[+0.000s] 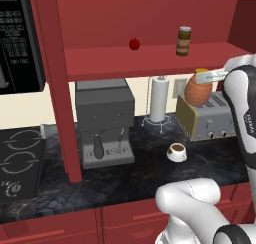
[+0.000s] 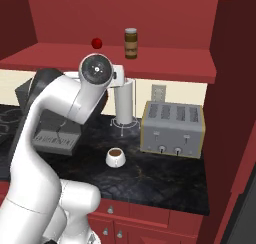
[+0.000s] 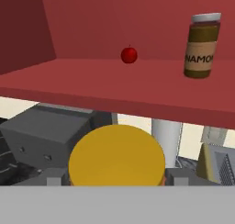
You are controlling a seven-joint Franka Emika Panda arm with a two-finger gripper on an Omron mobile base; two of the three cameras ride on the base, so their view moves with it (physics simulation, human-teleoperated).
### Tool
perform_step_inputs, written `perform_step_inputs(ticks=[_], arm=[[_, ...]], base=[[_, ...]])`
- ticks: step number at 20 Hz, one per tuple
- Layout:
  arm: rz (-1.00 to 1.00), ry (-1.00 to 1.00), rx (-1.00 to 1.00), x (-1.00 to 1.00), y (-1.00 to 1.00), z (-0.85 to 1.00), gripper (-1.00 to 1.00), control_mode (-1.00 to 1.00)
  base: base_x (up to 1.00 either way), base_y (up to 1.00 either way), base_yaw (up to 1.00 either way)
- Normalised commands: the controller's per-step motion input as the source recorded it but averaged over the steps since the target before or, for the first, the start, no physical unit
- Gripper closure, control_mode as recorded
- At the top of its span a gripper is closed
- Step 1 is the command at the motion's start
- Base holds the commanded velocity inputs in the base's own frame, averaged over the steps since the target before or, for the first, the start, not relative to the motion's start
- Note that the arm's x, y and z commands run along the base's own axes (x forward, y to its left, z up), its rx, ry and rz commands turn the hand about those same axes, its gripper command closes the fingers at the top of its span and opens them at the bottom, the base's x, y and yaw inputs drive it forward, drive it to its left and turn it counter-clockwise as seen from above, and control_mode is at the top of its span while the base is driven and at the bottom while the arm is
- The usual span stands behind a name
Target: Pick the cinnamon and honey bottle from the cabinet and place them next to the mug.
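Note:
The honey bottle [image 1: 197, 90], orange and ribbed with a yellow lid [image 3: 117, 156], hangs in the air just below the cabinet shelf [image 1: 150, 60], in front of the toaster. My gripper [image 1: 210, 77] is shut on it near the lid, which fills the space between the fingers in the hand view. The cinnamon [image 1: 184, 41] [image 2: 131, 43] [image 3: 202, 46] stands upright on the shelf, above and slightly left of the held jar in the left base view. The mug [image 1: 176, 151] [image 2: 114, 157], white with brown liquid, sits on the dark counter below and to the left of the jar.
A small red ball [image 1: 134, 44] [image 3: 129, 55] lies on the shelf left of the cinnamon. On the counter stand a toaster [image 2: 172, 128], a paper towel roll [image 1: 159, 99] and a grey coffee machine [image 1: 104, 123]. The red upright post [image 1: 57, 88] rises at left beside the stove [image 1: 17, 163].

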Motion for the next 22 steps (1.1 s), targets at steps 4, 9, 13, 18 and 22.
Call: perform_step_inputs(ticks=[4,9,13,18,22], arm=[[0.08,0.06,0.0,-0.06,-0.57,-0.4,1.0,-1.0],[0.07,0.08,0.0,-0.01,-0.52,-0.42,1.0,-1.0],[0.03,0.07,0.0,0.0,-0.39,-0.5,1.0,-1.0],[0.03,0.01,0.0,0.0,-0.39,-0.54,1.0,-1.0],[0.05,0.0,0.0,-0.06,-0.14,-0.55,1.0,-1.0]], base=[[0.0,0.0,0.0],[0.0,0.0,0.0],[0.0,0.0,0.0],[0.0,0.0,0.0],[0.0,0.0,0.0]])
